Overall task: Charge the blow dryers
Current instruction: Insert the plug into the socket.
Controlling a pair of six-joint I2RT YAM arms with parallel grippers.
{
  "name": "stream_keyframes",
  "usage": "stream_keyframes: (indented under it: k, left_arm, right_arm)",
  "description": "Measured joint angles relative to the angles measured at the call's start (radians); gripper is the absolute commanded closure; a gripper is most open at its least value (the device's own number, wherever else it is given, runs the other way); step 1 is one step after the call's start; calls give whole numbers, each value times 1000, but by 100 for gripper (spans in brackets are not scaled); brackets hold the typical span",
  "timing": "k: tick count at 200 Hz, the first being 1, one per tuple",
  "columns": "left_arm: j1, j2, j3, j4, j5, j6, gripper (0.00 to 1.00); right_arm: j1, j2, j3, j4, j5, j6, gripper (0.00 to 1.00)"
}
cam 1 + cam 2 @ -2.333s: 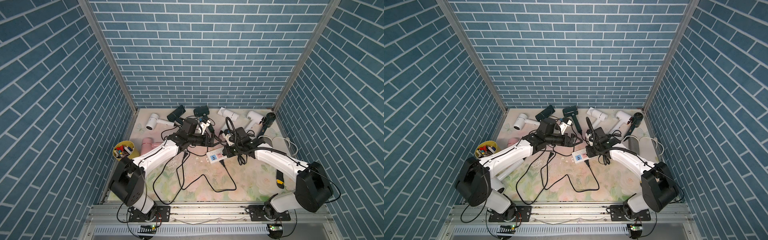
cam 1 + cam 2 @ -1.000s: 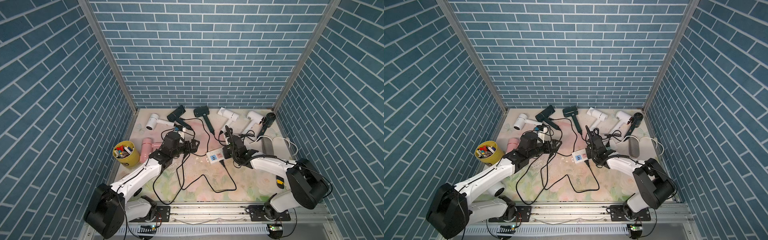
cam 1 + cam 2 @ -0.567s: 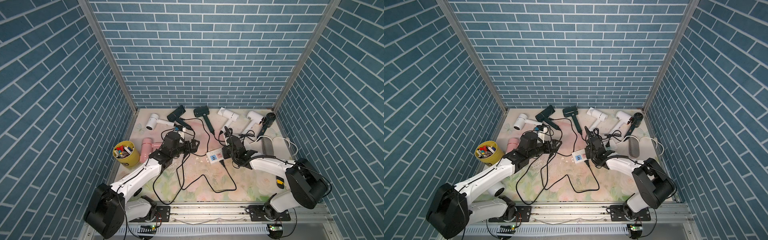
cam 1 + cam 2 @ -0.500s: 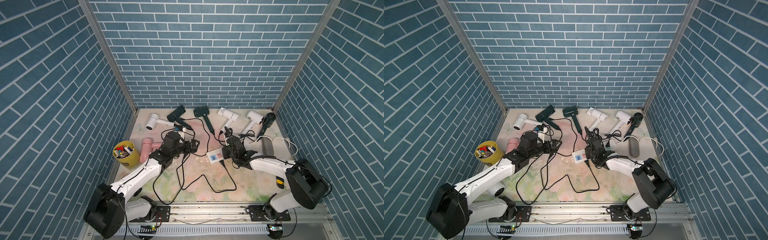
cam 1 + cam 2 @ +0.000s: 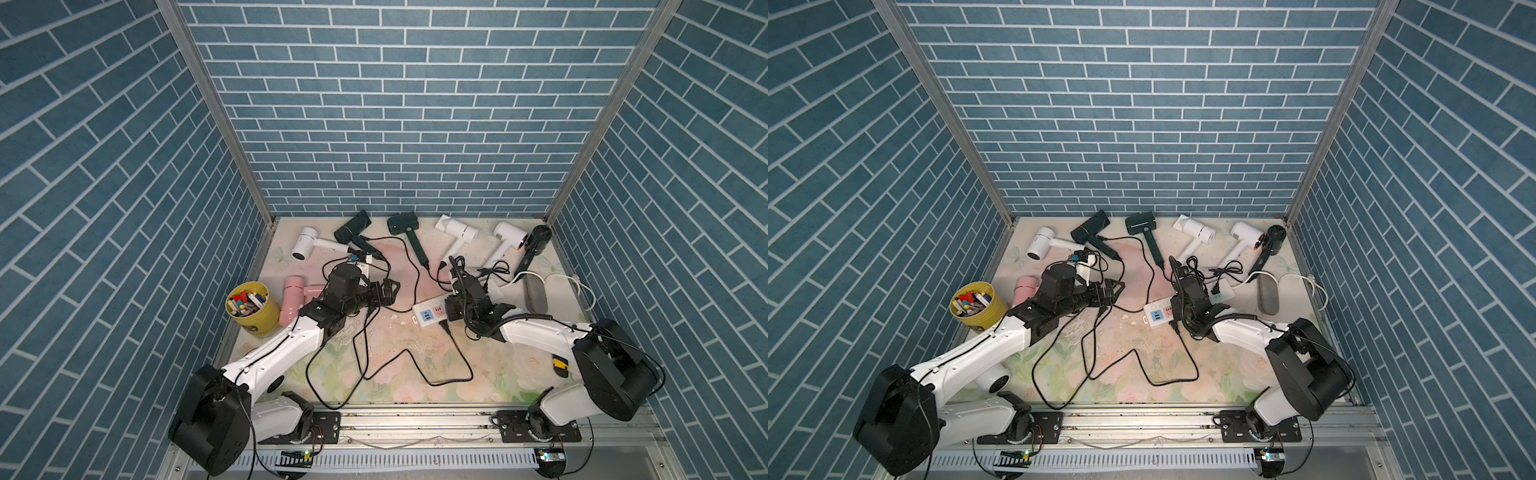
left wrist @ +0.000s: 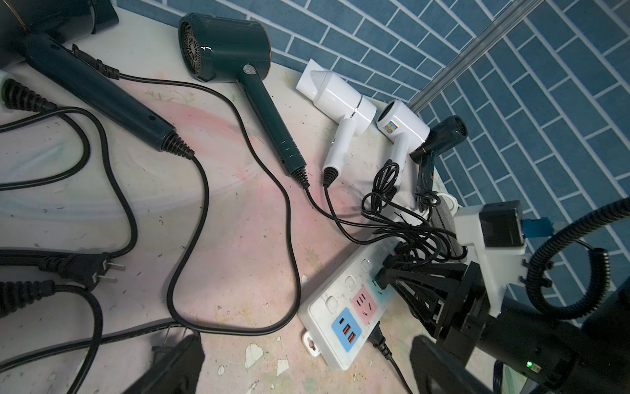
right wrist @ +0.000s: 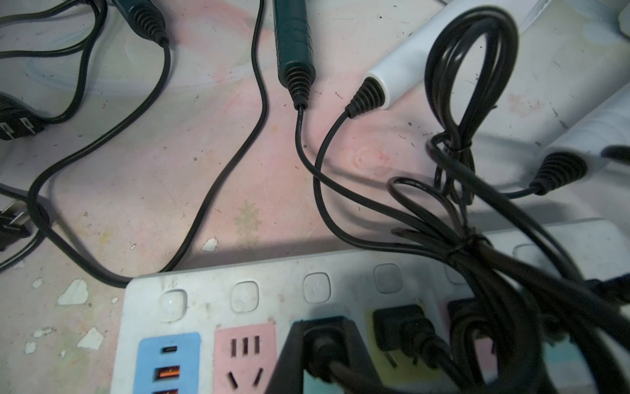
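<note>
Saw pink blow dryer [image 5: 292, 296] lying beside yellow cup [image 5: 254, 321], other blow dryers [image 5: 402, 222] lined along back wall. My left gripper [image 5: 387, 291] gaped wide, holding nothing. My right gripper [image 5: 450, 312] pinched narrow on black plug [image 7: 323, 338] at power strip [image 5: 424, 320] socket.

Both top views were evenly lit from above and sharp, with faint shadows. In the right wrist view the nearest cords [image 7: 504, 307] were blurred, and a soft shadow edged the power strip [image 7: 208, 283].
</note>
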Motion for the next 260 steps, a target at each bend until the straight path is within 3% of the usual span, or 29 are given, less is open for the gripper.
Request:
stream_keyframes:
  k: [185,260]
  left_arm:
    - [0,2,-2,1,-22,5,1]
    - [2,-28,-43,2,-127,13,1]
  right_arm:
    - [5,75,-7,30,5,94,100]
    - [29,138,95,-19,51,151,100]
